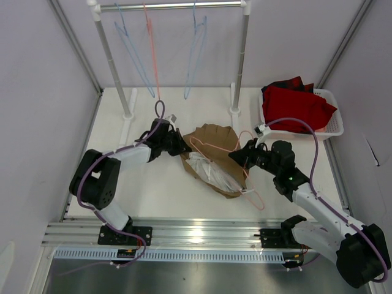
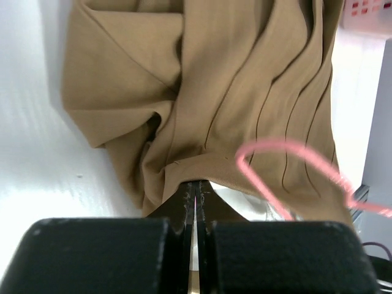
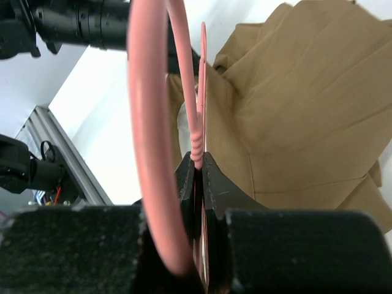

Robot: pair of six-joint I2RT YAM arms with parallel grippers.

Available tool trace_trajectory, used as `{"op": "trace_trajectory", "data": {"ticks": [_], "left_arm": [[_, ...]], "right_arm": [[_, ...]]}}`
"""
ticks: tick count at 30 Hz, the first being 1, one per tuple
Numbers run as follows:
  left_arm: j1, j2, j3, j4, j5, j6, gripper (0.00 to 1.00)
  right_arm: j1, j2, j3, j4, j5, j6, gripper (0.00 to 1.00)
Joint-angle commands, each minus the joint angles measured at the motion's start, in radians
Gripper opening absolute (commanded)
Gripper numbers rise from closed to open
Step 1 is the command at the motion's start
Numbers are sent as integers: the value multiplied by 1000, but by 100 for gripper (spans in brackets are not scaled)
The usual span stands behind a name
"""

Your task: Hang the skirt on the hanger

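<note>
At the back of the white bench point(image 1: 153, 184) stands a rack point(image 1: 171, 6) with a rail on top. Two light blue hangers point(image 1: 187, 93) and a spare pink hanger point(image 1: 154, 61) hang from the rail. The rack's two posts stand just behind the skirt. On the right side sits a white basket point(image 1: 334, 119) with a red cloth point(image 1: 294, 107) in it, well apart from the skirt.

The skirt point(image 1: 214, 144) lies crumpled in the middle of the bench, between the two arms. It is tan-brown, and its pale lining shows at the near side. The hanger point(image 3: 146, 122) lies across the top of the skirt. Its hook is by the right gripper, and one end sticks out past the skirt toward the near edge.

The left gripper point(image 2: 195, 199) is at the left edge of the skirt. Its fingers are pressed together, pinching the edge of the cloth. The right gripper point(image 3: 196, 162) is at the right side of the skirt. Its fingers are clamped on the pink wire of the hanger, right at the twisted part.
</note>
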State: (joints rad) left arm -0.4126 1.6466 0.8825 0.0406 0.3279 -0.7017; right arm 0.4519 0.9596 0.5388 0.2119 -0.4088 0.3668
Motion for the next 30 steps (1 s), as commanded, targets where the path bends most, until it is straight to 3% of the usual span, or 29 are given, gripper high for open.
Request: {"op": "trace_trajectory", "data": {"ticks": [1, 30], "left_arm": [[40, -13, 16, 33, 39, -13, 0], [72, -5, 44, 15, 46, 18, 0]], "right_arm": [[7, -22, -10, 7, -70, 4, 0], [8, 4, -36, -115, -84, -55, 0]]}}
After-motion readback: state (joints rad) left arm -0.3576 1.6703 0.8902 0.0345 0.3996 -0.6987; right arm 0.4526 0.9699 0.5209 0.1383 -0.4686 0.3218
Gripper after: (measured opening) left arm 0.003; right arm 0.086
